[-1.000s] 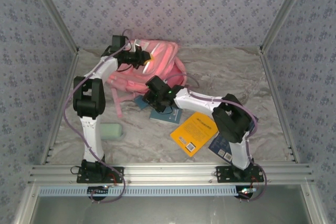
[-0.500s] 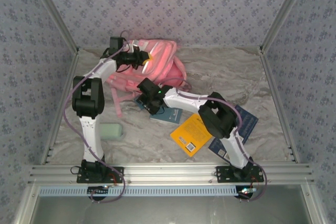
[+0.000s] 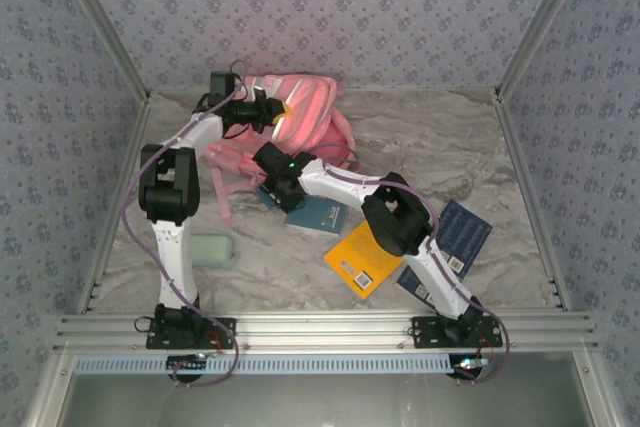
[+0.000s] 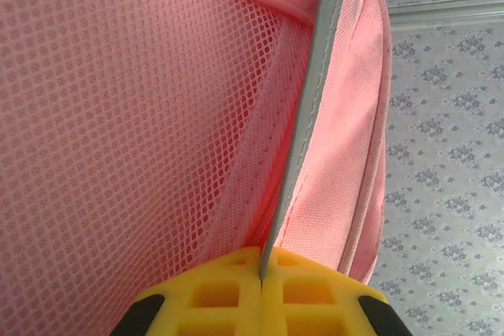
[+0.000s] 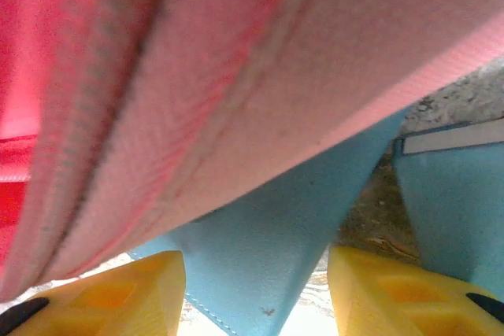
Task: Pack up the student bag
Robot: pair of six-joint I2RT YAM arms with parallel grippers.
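I'm seeing the student bag [image 3: 310,107] lying toward the far left corner of the table [image 3: 450,147]. My left gripper [image 4: 261,261] is pinching the bag's grey zip trim [image 4: 311,116], jaws pressed together on it. My right gripper [image 5: 256,269] is sitting at the bag's near edge, jaws spread, a light blue book [image 5: 260,226] showing between them.

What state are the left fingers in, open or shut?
Shut: the yellow left fingers meet, pinching the student bag's grey edge strip between them.
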